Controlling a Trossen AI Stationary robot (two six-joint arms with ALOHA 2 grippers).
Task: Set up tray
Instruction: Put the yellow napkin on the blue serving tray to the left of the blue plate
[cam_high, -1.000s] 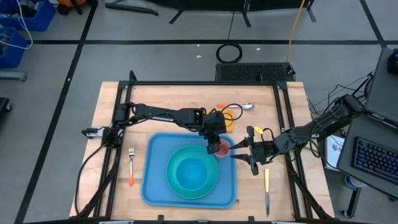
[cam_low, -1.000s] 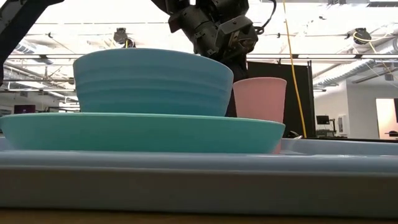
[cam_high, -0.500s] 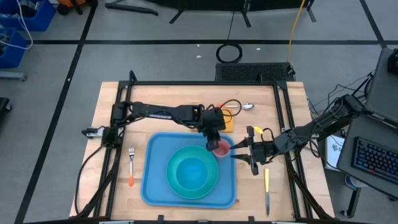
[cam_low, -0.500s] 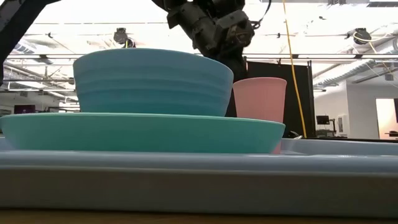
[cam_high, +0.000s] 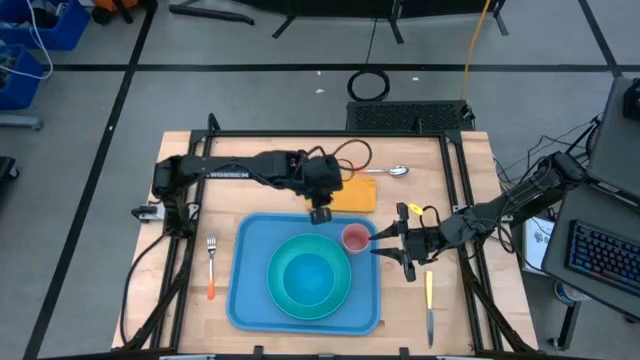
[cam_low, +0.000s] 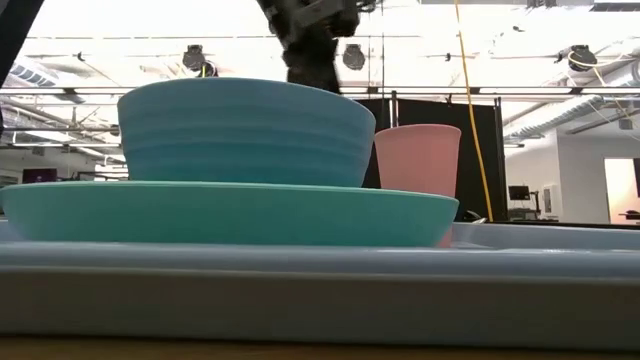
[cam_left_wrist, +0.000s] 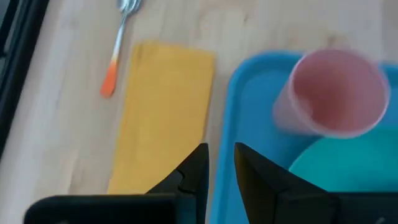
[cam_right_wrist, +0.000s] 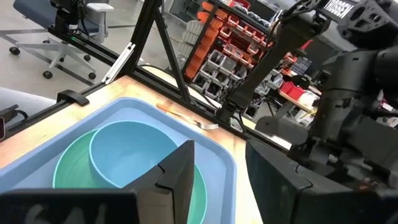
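Observation:
The blue tray (cam_high: 245, 300) lies on the wooden table. It carries a turquoise plate (cam_low: 230, 212) with a teal bowl (cam_high: 310, 278) on it. A pink cup (cam_high: 355, 238) stands upright at the tray's far right corner. My left gripper (cam_high: 320, 214) hangs above the tray's far rim, left of the cup. It touches nothing, and its fingers (cam_left_wrist: 193, 171) stand a narrow gap apart. My right gripper (cam_high: 382, 243) waits open beside the tray's right rim, pointing at the cup.
An orange napkin (cam_high: 352, 193) lies just beyond the tray's far rim, with an orange-handled spoon (cam_high: 388, 172) behind it. A fork (cam_high: 211, 268) lies left of the tray. A knife (cam_high: 430, 308) lies to its right, near the front edge.
My left gripper has risen from just above the pink cup and drawn back toward the table's far left, tipping less steeply down. The cup stays upright on the tray where it was.

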